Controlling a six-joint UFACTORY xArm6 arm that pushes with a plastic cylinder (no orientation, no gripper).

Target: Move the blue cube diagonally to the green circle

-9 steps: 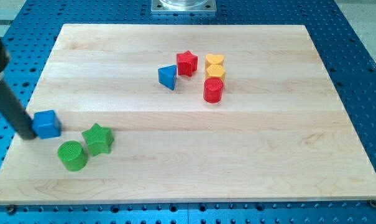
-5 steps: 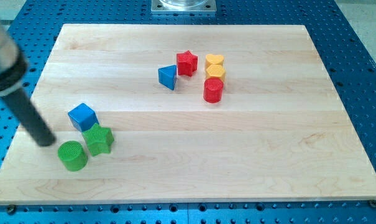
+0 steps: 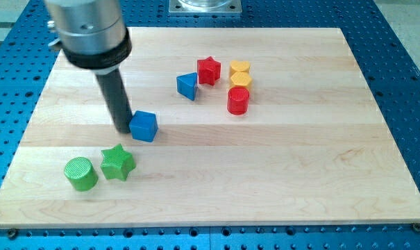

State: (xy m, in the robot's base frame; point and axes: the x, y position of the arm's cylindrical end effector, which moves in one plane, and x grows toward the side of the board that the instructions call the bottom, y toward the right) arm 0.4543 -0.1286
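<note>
The blue cube sits on the wooden board left of centre. My tip is right against the cube's left side. The green circle, a short green cylinder, stands near the board's bottom left, well below and left of the cube. A green star lies just right of the green circle, between it and the cube.
A cluster stands at the upper middle: a blue triangle, a red star, a yellow heart, a yellow hexagon and a red cylinder. The wooden board rests on a blue perforated table.
The blue cube has moved to the right and upward, away from the green circle and star. My rod swung from the board's left edge to the cube's left side.
</note>
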